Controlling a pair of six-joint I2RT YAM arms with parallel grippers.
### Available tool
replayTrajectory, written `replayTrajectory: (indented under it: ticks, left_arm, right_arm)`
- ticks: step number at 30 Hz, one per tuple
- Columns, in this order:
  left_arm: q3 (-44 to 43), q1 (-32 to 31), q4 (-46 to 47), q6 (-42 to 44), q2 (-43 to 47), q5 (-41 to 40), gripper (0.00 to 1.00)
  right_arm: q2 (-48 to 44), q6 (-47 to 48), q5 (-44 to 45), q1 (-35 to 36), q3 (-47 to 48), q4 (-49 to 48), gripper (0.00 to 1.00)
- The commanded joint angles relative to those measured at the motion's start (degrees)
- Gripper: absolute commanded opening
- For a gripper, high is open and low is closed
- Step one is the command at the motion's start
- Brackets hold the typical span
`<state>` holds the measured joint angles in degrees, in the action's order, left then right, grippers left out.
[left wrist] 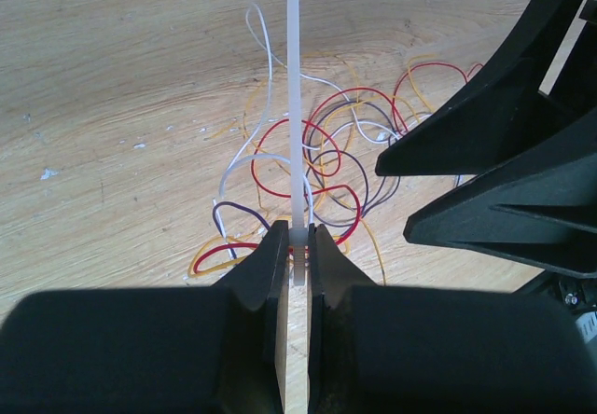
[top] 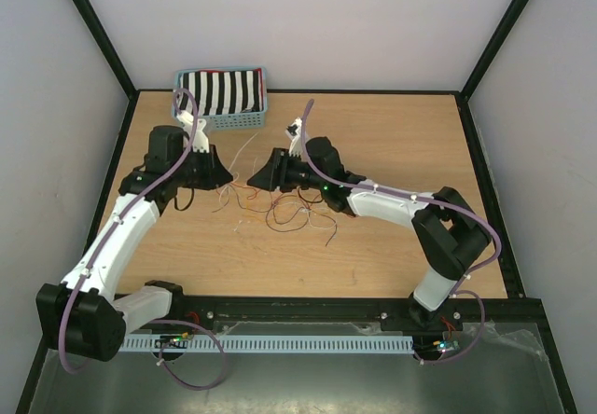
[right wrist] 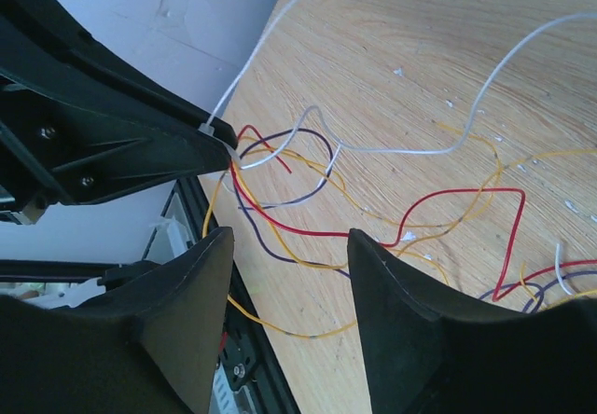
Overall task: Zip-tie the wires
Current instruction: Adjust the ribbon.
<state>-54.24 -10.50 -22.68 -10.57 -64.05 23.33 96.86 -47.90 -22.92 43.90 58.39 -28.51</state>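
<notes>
The left gripper point(left wrist: 297, 244) is pinching the white zip tie point(left wrist: 293, 97) between its pressed-together fingers, the strap pointing straight out over the wires point(left wrist: 328, 164), which are lying tangled on the table point(left wrist: 112, 106). The right gripper point(right wrist: 289, 265) is hovering just beside them, fingers spread, gripping nothing.

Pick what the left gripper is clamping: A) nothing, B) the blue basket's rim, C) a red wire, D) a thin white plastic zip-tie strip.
D: in the left wrist view the left gripper is shut on the thin white plastic zip-tie strip, which runs out over the tangle of thin coloured wires.
</notes>
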Motion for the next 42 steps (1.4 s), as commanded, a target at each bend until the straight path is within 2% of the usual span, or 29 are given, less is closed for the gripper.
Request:
replayTrajectory:
  ticks: [1, 12, 27, 29, 33, 38, 42]
  left_arm:
    - [0.74, -0.47, 1.9, -0.43, 0.69, 0.8, 0.0]
    - [1.84, -1.65, 3.26, -0.25, 1.38, 1.03, 0.0]
    - [2.03, -2.93, 4.21, -0.25, 1.71, 0.75, 0.0]
    - [2.03, -3.1, 4.3, -0.31, 1.36, 0.49, 0.0]
    - [2.03, -3.26, 4.56, -0.28, 0.51, -0.16, 0.0]
    - [1.83, -3.41, 4.65, -0.39, -0.56, -0.27, 0.0]
    - [2.09, -3.56, 4.66, -0.39, -0.46, 0.16, 0.0]
  right_arm:
    - [-0.78, -1.14, 0.32, 0.32, 2.67, -4.13, 0.64]
    - [4.12, -3.63, -0.39, 0.48, 8.94, -5.97, 0.64]
    - [10.46, -6.08, 0.2, 0.73, 15.34, -4.89, 0.59]
    - [10.81, -6.22, -0.27, 0.83, 15.78, -4.89, 0.53]
    - [11.29, -6.93, -1.38, 0.89, 15.56, -5.23, 0.35]
    - [11.25, -5.83, -0.92, 0.84, 15.46, -4.77, 0.01]
    - [11.57, -2.91, 0.79, 0.54, 18.0, -0.88, 0.0]
